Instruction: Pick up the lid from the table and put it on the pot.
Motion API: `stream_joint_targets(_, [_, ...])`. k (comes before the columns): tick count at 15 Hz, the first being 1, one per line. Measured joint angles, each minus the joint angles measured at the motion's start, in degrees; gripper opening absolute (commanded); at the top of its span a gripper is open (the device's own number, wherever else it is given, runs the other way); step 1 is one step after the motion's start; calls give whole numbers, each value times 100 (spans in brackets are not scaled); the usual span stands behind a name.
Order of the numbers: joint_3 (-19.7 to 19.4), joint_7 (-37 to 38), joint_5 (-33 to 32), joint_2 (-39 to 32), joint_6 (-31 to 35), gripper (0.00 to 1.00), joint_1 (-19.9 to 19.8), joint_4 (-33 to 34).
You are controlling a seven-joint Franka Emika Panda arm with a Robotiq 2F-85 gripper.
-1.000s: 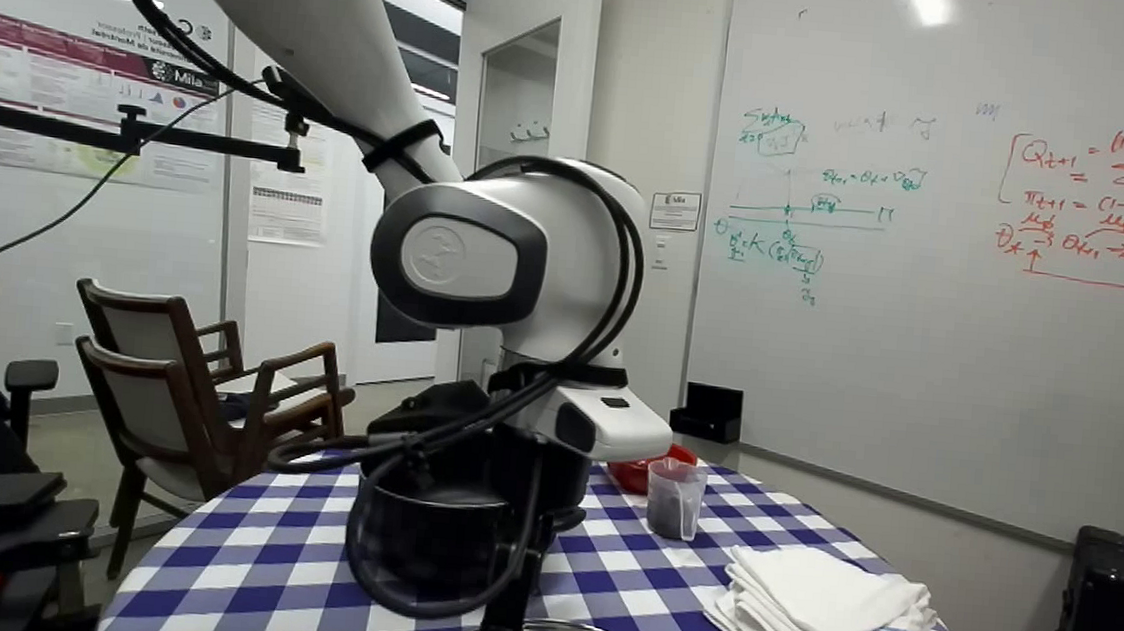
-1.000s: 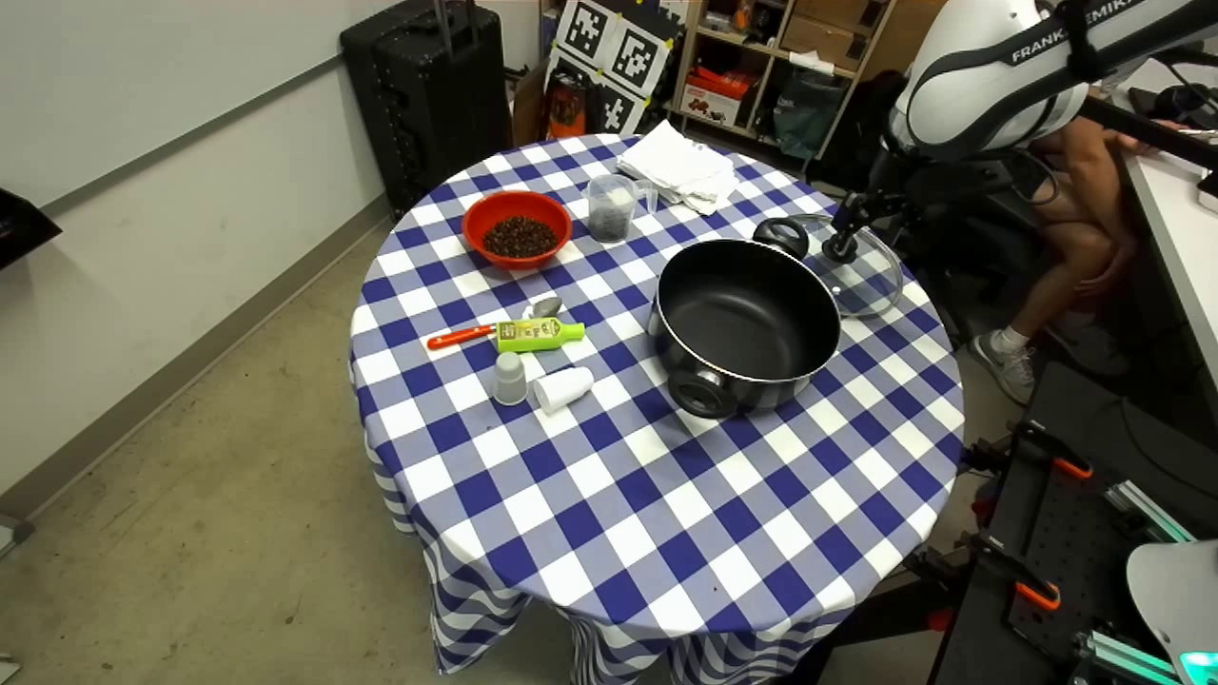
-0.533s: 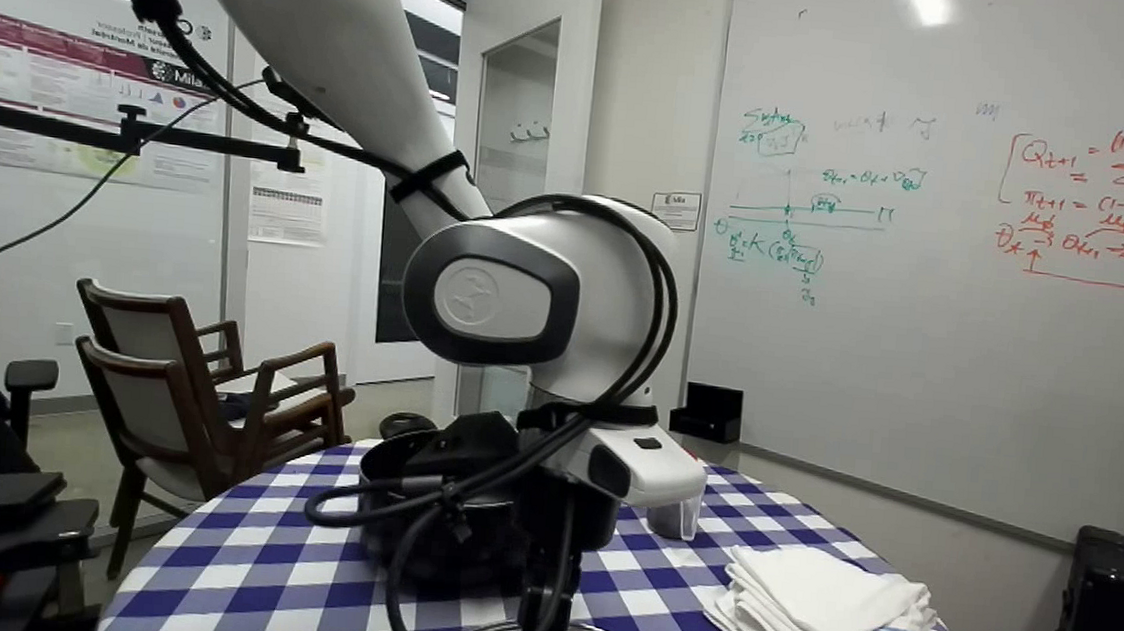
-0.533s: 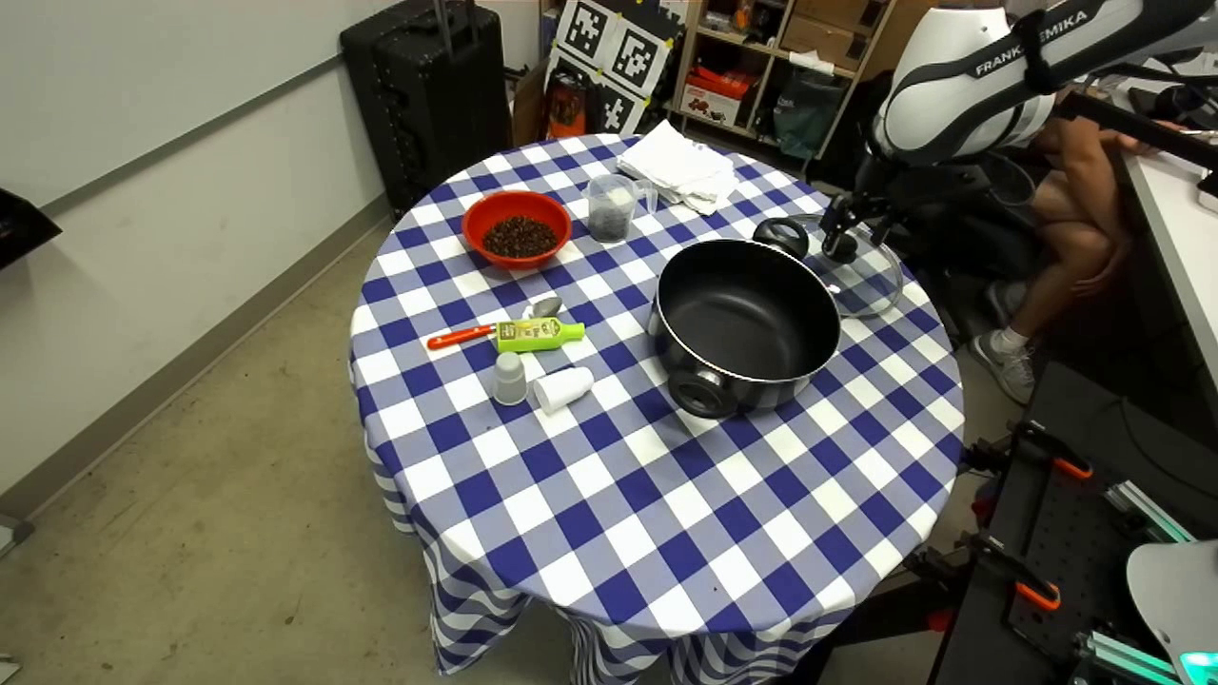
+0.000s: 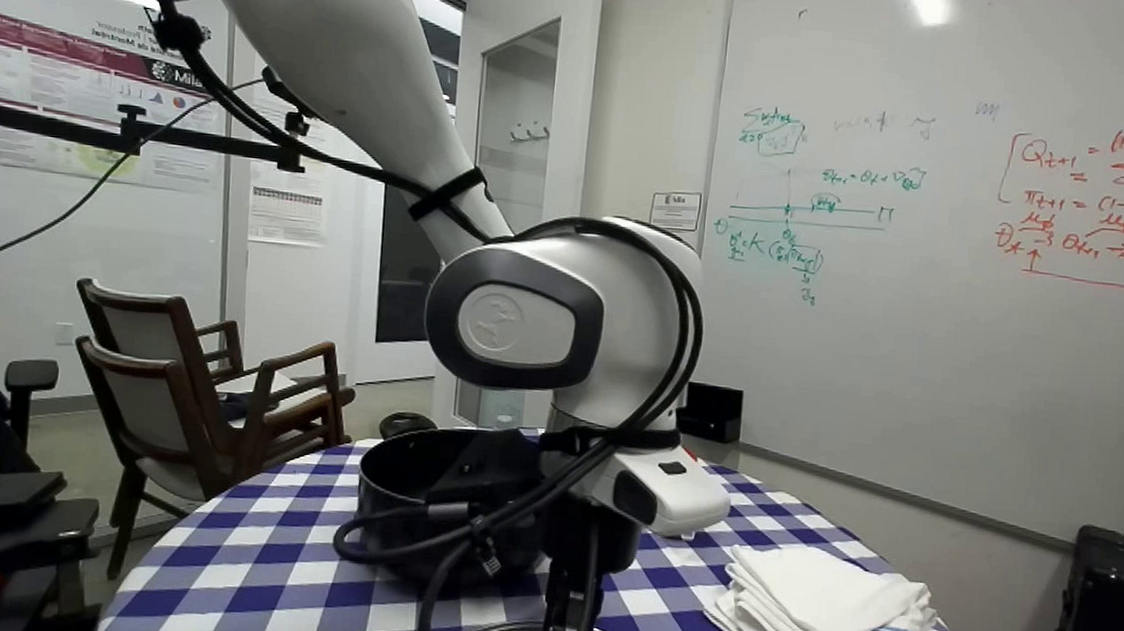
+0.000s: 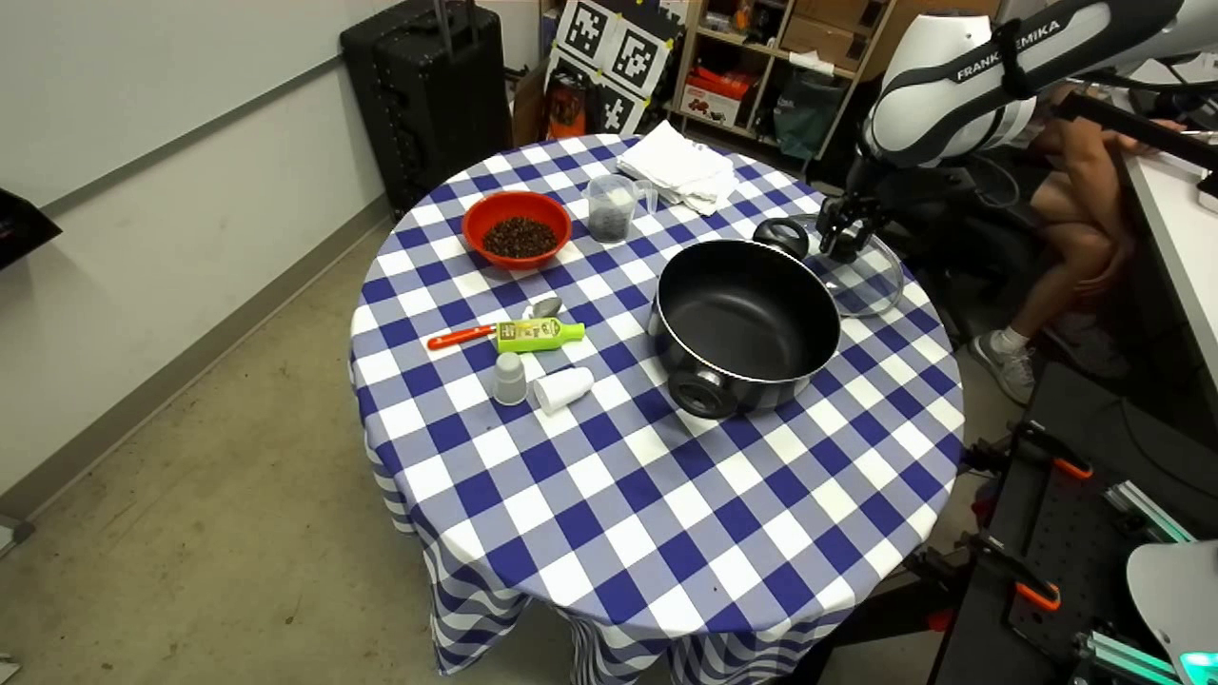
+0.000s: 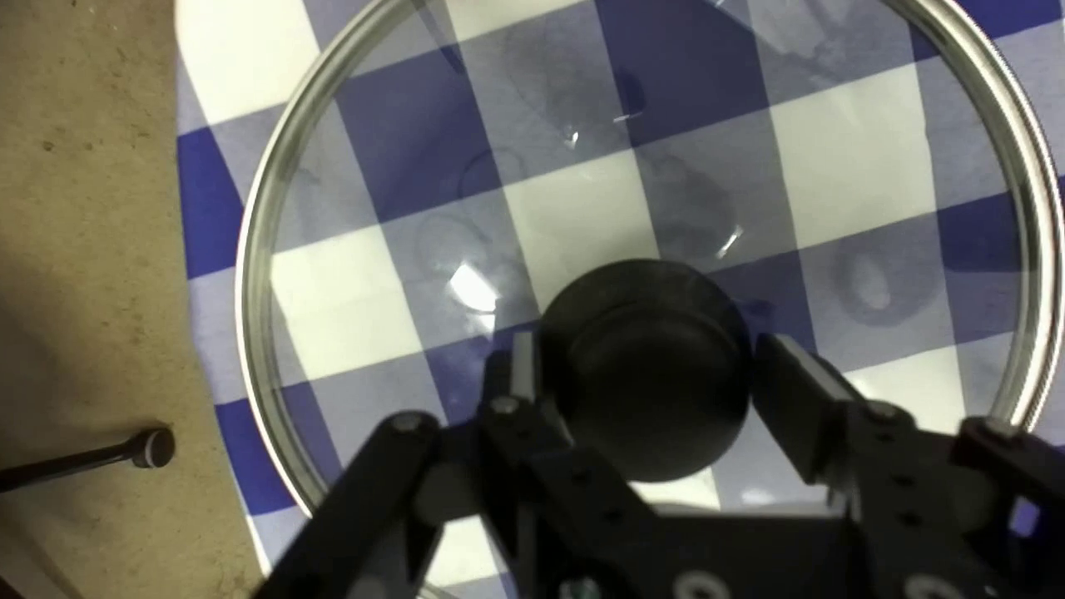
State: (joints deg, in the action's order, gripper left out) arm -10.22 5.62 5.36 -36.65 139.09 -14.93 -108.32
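Clear glass lid (image 7: 616, 233) lying knob-up on round checked table (image 6: 657, 533), just beside open black pot (image 6: 747, 319).

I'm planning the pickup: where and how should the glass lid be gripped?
Probably by its round black knob, coming from straight above and pinching opposite sides. The glass lid lies knob-up on the round table, with the knob raised at its middle; the shiny rim sits low, likely awkward to get under.

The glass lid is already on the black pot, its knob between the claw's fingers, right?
Not quite: in an exterior view the glass lid lies on the round table, beside the black pot, not on it. Its knob is between the fingers of the claw, as you say.
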Motion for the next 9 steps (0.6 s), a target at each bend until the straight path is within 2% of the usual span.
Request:
stream_joint_targets(4, [7, -13, 2, 31, -182, 25, -29, 101])
stream_joint_targets(9, [15, -17, 18, 43, -264, 25, -53, 99])
